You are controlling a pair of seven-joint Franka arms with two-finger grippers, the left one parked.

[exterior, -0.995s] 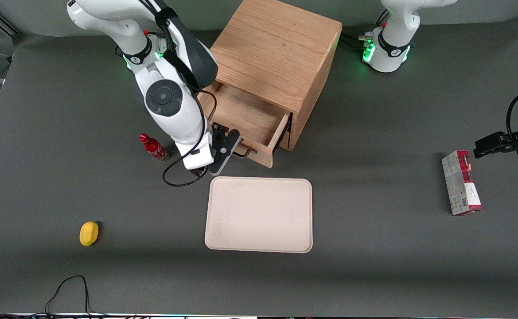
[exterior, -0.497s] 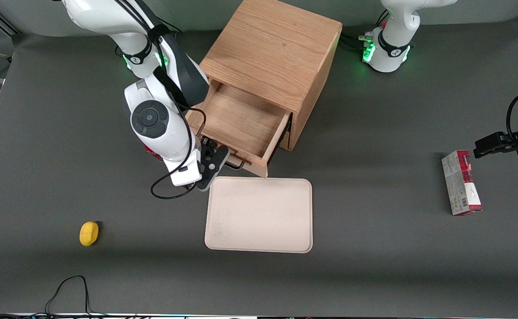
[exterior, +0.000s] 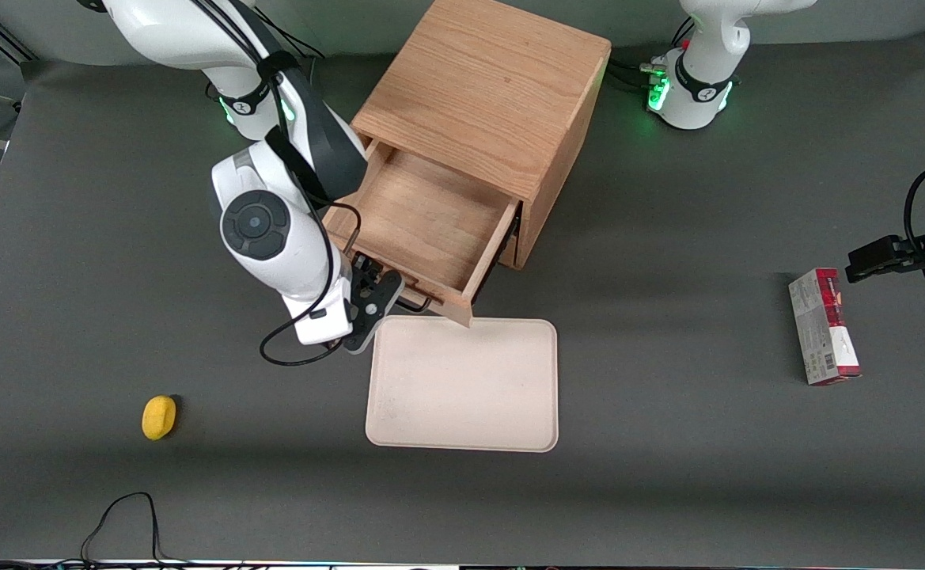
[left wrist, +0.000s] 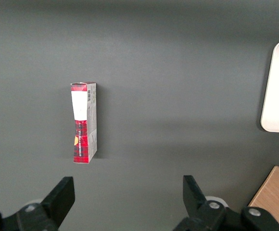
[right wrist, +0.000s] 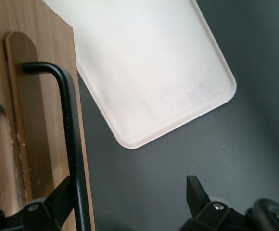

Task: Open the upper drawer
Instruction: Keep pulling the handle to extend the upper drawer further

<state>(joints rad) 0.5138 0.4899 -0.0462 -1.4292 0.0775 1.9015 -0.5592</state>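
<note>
The oak cabinet [exterior: 486,87] stands at the back of the table. Its upper drawer [exterior: 422,218] is pulled far out and its bare inside shows. The drawer's front corner reaches over the edge of the tray [exterior: 462,384]. My right gripper [exterior: 379,291] is at the drawer's black bar handle [exterior: 416,302]. In the right wrist view the gripper [right wrist: 130,197] is open, with one finger between the handle [right wrist: 69,125] and the drawer front [right wrist: 5,96] and the other finger [right wrist: 196,191] well apart over the table.
A beige tray lies just nearer the front camera than the drawer and shows in the right wrist view [right wrist: 149,72]. A yellow object [exterior: 159,416] lies toward the working arm's end. A red box [exterior: 824,326] lies toward the parked arm's end, also in the left wrist view [left wrist: 84,122].
My right gripper has moved toward the front camera with the handle, and the upper drawer has slid farther out, up to the tray. The arm now hides the red bottle.
</note>
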